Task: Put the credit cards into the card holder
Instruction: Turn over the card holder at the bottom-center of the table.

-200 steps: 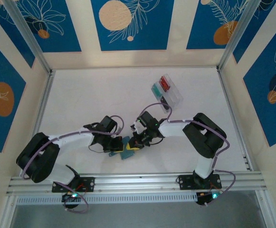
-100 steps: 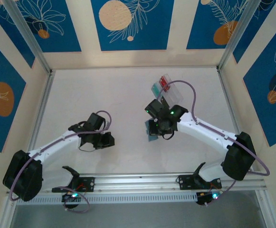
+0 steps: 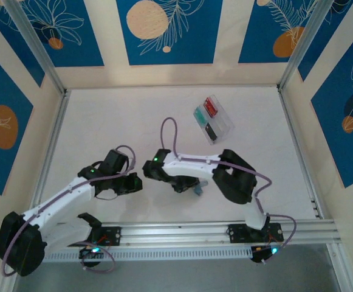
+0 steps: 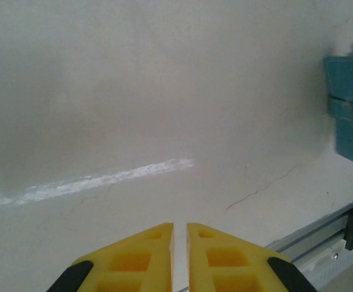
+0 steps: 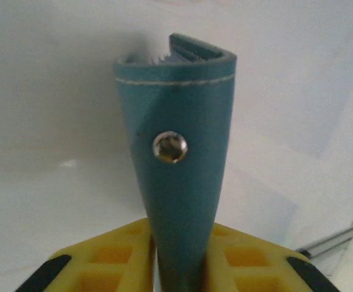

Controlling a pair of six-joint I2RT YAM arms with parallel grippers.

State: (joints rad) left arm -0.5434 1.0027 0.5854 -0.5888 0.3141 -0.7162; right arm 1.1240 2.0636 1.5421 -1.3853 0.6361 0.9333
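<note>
the card holder point(image 5: 179, 158) is pinched at its lower end between the right gripper's point(image 5: 179, 246) two yellow fingers point(image 5: 112, 252), which press on its two sides. the right wrist view shows it close: blue-grey, folded, standing out from the jaws, with a line of pale stitching near the far edge and a round metal snap stud point(image 5: 169, 146) facing the camera. something pale sits in the fold at its top; i cannot tell what.

from above, the card holder point(image 3: 198, 190) is a small blue-grey patch at the near middle of the white table point(image 3: 115, 121), just beside the right gripper point(image 3: 187, 185), whose jaws are hidden there by the bent arm.

the left gripper point(image 3: 133, 182) hangs to the left, apart from it. its own wrist view gives what the top view cannot: the yellow fingers point(image 4: 133, 261) nearly meet, a thin slit between them, nothing in it. a blurred teal-blue shape point(image 4: 349, 103) is cut off at that view's right edge.

well apart, toward the far right, lies a clear tray point(image 3: 220, 125) with red, green and dark pieces, too small to tell.
</note>
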